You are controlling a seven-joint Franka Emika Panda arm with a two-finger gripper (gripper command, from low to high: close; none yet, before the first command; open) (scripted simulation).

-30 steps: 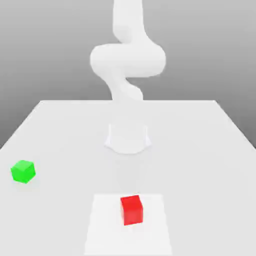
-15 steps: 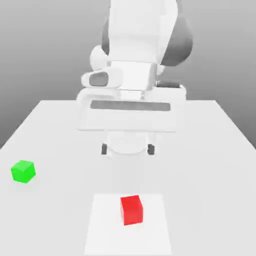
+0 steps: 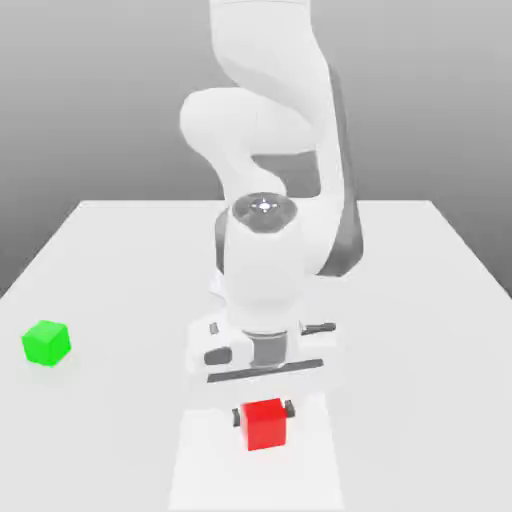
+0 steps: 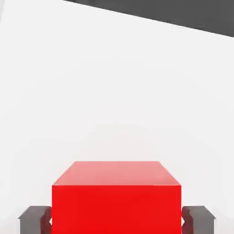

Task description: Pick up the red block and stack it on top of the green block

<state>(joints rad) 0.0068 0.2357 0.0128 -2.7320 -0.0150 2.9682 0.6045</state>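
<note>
A white table [image 3: 420, 300] carries the scene as the white arm [image 3: 265, 150] bends low over its front edge. The fingers [image 3: 264, 410] are clamped on the red block [image 3: 265, 424] at six o'clock, while the green block [image 3: 46, 343] sits well apart at nine o'clock.

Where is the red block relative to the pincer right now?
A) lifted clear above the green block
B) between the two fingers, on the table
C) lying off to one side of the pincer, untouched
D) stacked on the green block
B: the pincer has a dark finger at each side of the red block, which sits on the table; the green block stands apart at the exterior view's left.
</note>
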